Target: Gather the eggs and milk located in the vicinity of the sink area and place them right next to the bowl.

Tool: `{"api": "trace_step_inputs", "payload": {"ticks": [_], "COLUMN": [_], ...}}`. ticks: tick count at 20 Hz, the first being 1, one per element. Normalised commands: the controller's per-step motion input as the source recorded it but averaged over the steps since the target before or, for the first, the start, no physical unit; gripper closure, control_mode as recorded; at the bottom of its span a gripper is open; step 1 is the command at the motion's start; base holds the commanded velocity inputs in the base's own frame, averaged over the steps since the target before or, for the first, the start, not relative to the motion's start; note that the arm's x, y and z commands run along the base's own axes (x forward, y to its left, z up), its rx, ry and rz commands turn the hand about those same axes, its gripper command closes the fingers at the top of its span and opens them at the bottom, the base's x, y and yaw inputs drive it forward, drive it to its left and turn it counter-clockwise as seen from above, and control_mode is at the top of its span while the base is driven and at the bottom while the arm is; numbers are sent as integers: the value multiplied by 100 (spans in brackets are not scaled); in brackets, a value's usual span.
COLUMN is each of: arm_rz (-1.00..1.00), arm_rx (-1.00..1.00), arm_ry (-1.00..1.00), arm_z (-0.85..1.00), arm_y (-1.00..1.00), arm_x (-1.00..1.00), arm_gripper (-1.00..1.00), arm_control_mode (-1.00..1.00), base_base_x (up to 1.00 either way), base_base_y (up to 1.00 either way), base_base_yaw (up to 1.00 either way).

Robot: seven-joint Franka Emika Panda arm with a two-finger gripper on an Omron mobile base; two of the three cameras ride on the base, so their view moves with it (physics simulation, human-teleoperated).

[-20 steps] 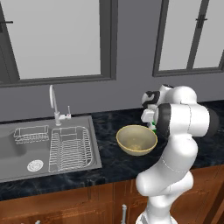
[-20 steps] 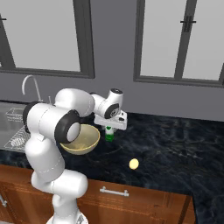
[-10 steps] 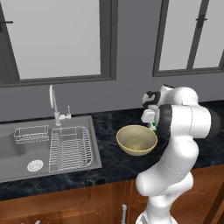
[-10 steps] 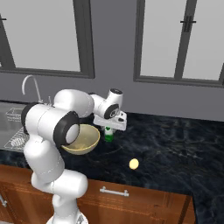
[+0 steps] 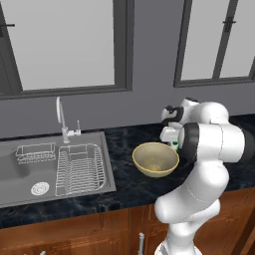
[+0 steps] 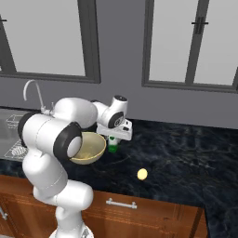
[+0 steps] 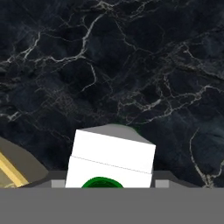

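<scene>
Up close, claw grips milk beside the empty bowl.

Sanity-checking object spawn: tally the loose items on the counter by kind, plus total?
Bowl: 1
Milk: 1
Egg: 1
Total: 3 loose items. The milk sits right below the gripper, beside the bowl; the egg lies apart on the dark counter.
</scene>
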Motion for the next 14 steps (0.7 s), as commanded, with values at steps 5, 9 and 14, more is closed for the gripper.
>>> {"api": "trace_step_inputs", "payload": {"ticks": [5, 9, 14], "arm_rz": [0, 0, 0], "arm_rx": [-1, 0, 0], "arm_ry": [0, 0, 0], "arm_z": [0, 0, 0], "arm_y": [10, 8, 6], "arm_x": [-10, -6, -5], "arm_gripper": [100, 100, -100], "arm_control_mode": [-100, -100, -100], "base_base_x": [0, 0, 0], "base_base_y": [0, 0, 0], "base_base_yaw": [0, 0, 0]}}
